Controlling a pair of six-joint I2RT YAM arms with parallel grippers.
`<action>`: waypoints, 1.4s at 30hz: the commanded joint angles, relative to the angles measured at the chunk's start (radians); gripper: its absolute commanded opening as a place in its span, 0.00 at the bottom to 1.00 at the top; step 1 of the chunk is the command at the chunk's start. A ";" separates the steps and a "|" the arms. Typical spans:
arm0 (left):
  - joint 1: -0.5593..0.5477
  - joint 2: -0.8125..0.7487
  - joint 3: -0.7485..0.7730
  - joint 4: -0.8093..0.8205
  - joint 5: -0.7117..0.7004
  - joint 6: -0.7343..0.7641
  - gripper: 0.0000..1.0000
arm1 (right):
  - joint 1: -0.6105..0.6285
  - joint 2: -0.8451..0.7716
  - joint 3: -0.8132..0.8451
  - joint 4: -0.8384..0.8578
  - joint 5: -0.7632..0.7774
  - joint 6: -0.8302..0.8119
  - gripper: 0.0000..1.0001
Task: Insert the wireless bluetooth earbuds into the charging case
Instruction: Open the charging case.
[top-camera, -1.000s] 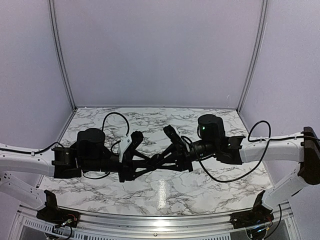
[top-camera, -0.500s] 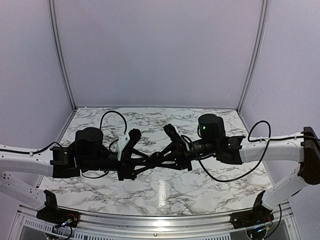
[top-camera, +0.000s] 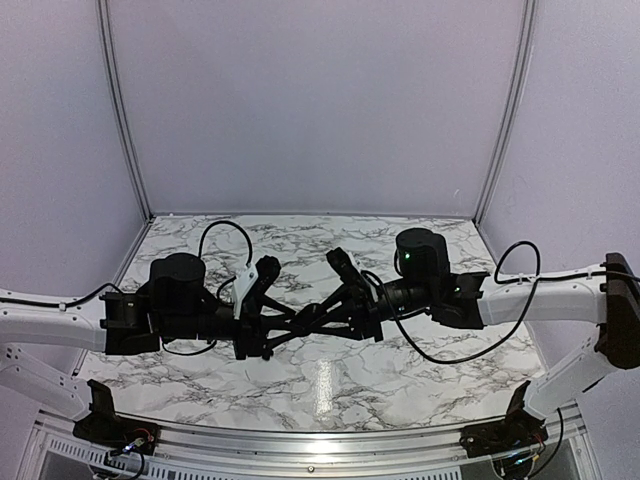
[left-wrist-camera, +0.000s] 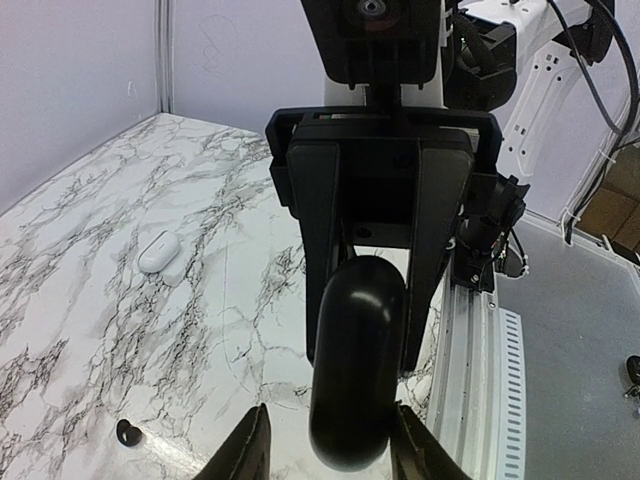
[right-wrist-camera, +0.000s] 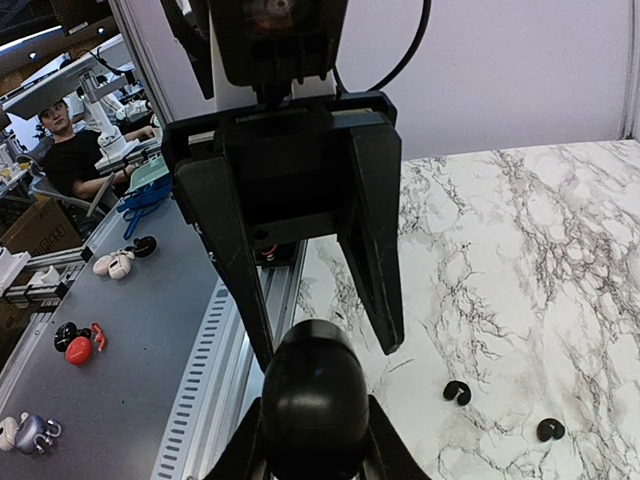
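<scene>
Top view: the arms (top-camera: 540, 295) are meeting at centre. Left wrist: left gripper (left-wrist-camera: 330, 445) is straddling the charging case (left-wrist-camera: 355, 370) lengthwise, grip unclear. Right wrist: right gripper (right-wrist-camera: 312, 440) is clamping its other end; earbuds (right-wrist-camera: 457, 392) are lying on the table (right-wrist-camera: 520, 250) below, farther back

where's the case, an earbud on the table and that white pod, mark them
case (left-wrist-camera: 357, 360): left wrist view, middle of its glossy black body
earbud (left-wrist-camera: 127, 432): left wrist view, centre of the small black piece
white pod (left-wrist-camera: 158, 250): left wrist view, its top face
</scene>
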 joint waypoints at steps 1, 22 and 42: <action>0.035 -0.031 -0.006 0.000 -0.050 -0.010 0.42 | 0.008 0.007 0.021 -0.015 -0.083 -0.008 0.00; 0.046 -0.041 -0.007 -0.006 0.023 -0.034 0.46 | 0.007 0.010 0.010 0.011 -0.090 0.011 0.00; 0.052 -0.056 -0.017 -0.009 -0.004 -0.041 0.43 | 0.006 -0.021 -0.011 0.038 -0.111 0.012 0.00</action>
